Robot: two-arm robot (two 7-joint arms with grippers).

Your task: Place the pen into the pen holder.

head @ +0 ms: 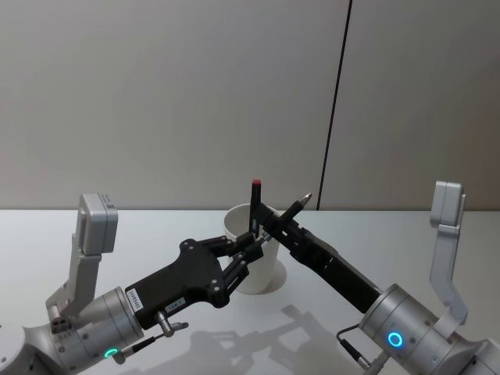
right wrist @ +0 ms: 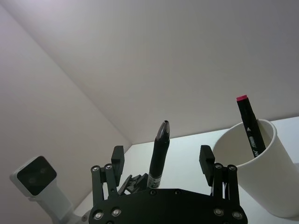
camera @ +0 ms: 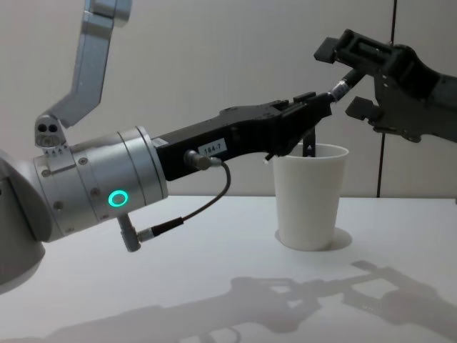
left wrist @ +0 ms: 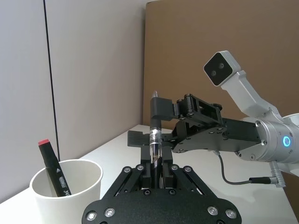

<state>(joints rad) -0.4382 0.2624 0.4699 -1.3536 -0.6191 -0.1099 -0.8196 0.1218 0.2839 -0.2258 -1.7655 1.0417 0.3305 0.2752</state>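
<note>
The pen (left wrist: 154, 140), with a clear barrel and dark ends, sticks out sideways from my left gripper (left wrist: 156, 165), which is shut on one end of it. My right gripper (right wrist: 161, 158) faces it, open, with one finger (right wrist: 117, 158) on each side of the pen (right wrist: 159, 154) and not touching it. The pen holder (head: 269, 273) is a white paper cup on the table, just beyond and below both grippers. In the chest view my left gripper (camera: 321, 107) holds the pen (camera: 343, 84) above the cup's (camera: 310, 200) rim, while my right gripper (camera: 346, 78) hangs at the upper right.
A black marker with a red cap (head: 255, 205) leans inside the cup. The grey table (head: 156, 226) is bare on both sides of the cup. A wall with a dark vertical seam (head: 336, 101) stands behind.
</note>
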